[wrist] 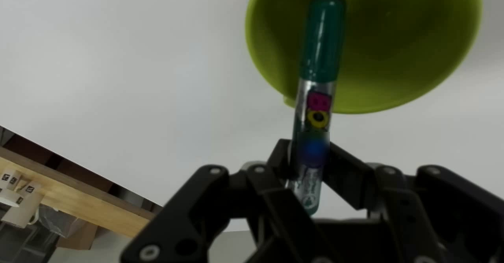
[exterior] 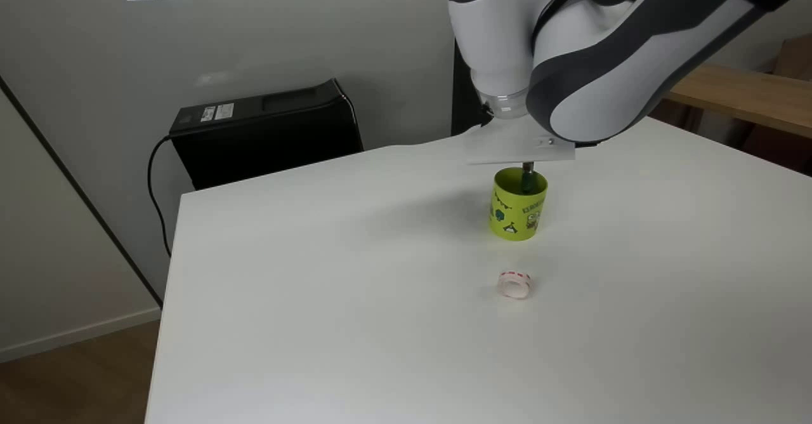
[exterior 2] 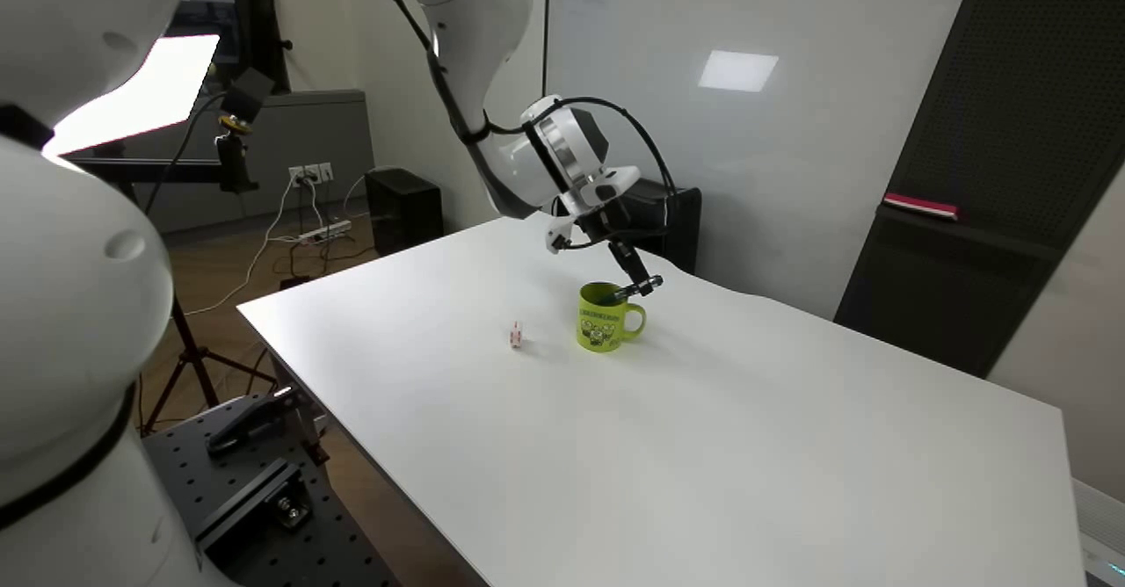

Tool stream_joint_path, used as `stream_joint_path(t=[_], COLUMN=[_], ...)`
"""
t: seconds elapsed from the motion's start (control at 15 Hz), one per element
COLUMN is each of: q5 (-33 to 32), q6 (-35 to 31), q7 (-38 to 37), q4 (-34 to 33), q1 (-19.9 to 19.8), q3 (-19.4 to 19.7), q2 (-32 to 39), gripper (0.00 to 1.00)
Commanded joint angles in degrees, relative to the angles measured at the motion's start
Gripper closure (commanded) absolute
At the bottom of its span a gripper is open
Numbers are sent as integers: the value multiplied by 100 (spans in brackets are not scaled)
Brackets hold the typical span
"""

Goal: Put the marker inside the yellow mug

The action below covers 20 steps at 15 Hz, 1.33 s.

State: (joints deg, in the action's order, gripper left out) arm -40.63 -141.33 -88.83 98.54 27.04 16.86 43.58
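Note:
The yellow-green mug stands upright on the white table in both exterior views [exterior: 517,218] [exterior 2: 598,330]. Its handle shows in an exterior view [exterior 2: 637,322]. In the wrist view its open mouth [wrist: 413,46] fills the top right. My gripper [wrist: 309,156] is shut on the marker near its rear end. The marker [wrist: 323,38] has a dark green cap and a printed body. It is tilted, with its cap end inside the mug's mouth, also seen in both exterior views [exterior: 528,179] [exterior 2: 621,293]. My fingers [exterior 2: 649,286] are just outside the rim, above the handle side.
A small clear tape roll with red marks lies on the table near the mug [exterior: 514,284] [exterior 2: 516,335]. A black box [exterior: 266,132] stands beyond the table's edge by the wall. A wooden bench [exterior: 748,97] stands beyond another edge.

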Motion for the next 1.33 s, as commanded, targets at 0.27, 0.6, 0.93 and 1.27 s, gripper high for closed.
stream_joint_path(t=[0.27, 0.6, 0.93, 1.27], q5=[-965, -1380, -2018, -2931], q6=[79, 220, 328, 543], q7=[-1034, -1376, -1904, -2610], q4=[-15, -16, -20, -8], q1=[-14, -111, -76, -122], q3=[-178, -454, -591, -786], q2=[100, 83, 55, 60], gripper=[94, 94, 94, 94])
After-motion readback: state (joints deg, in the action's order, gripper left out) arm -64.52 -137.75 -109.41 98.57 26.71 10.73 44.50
